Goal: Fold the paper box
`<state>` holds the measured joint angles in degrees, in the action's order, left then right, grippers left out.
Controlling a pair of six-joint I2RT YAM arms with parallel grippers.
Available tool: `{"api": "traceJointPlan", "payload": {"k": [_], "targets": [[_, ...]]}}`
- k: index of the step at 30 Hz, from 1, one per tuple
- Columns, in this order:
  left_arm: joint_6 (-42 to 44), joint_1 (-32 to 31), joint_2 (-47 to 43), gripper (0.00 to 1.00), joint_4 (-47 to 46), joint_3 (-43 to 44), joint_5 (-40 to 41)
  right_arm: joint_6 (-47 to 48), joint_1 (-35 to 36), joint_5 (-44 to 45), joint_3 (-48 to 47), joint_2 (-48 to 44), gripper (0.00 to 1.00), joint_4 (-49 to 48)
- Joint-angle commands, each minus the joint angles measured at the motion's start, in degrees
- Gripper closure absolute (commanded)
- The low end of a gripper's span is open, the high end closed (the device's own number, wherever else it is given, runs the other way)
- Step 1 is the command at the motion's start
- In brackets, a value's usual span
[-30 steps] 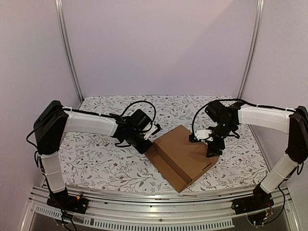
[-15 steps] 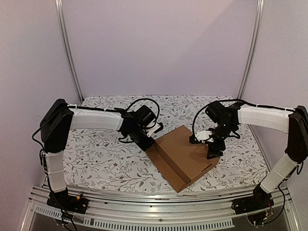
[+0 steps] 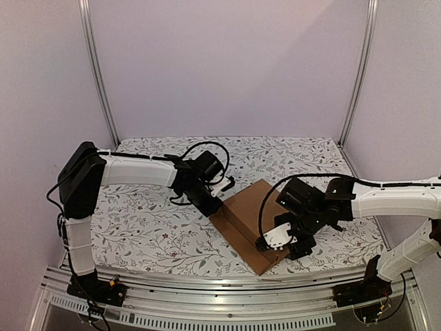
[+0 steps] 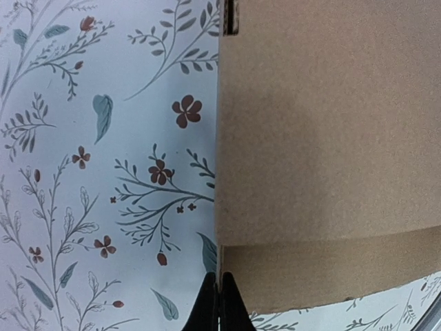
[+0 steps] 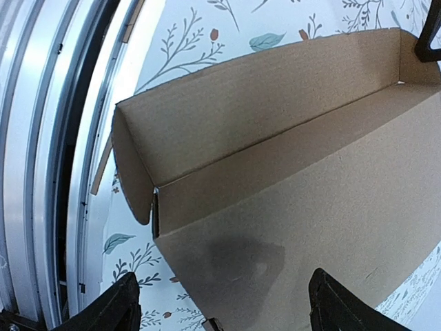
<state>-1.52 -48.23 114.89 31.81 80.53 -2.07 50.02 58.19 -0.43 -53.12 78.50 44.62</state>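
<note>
The paper box (image 3: 253,222) is a plain brown cardboard mailer lying askew in the middle of the floral cloth. Its long near-left side stands open as a trough. My left gripper (image 3: 213,205) is shut, and its black fingertips (image 4: 220,303) rest against the box's (image 4: 324,138) left corner edge with nothing visibly pinched. My right gripper (image 3: 274,241) hovers open just above the box's near corner. In the right wrist view its gripper (image 5: 227,312) spans the flat top panel (image 5: 324,221), beside the raised wall (image 5: 262,103) and an end tab (image 5: 131,172).
The aluminium frame rail (image 3: 207,288) runs along the near table edge, close to the box's near corner, and shows at the left of the right wrist view (image 5: 41,172). A thin brown strip (image 5: 102,165) lies at that edge. Upright posts (image 3: 96,69) stand at the back corners.
My right arm has swung from above the box's far right side down to its near corner, still open. The left gripper edged slightly along the left corner and stayed shut.
</note>
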Motion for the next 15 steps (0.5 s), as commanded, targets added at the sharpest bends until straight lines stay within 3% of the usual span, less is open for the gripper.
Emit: {"api": "traceJointPlan", "payload": {"k": [1,15], "targets": [[-0.1,0.8,1.5,1.0,1.9,-0.2,-1.1,-4.7,1.9,4.0,-0.1,2.8,0.17,-2.7],[0.1,1.0,2.1,1.0,3.8,1.1,-2.1,-8.5,5.9,3.2,1.4,5.2,0.18,-4.1]]}}
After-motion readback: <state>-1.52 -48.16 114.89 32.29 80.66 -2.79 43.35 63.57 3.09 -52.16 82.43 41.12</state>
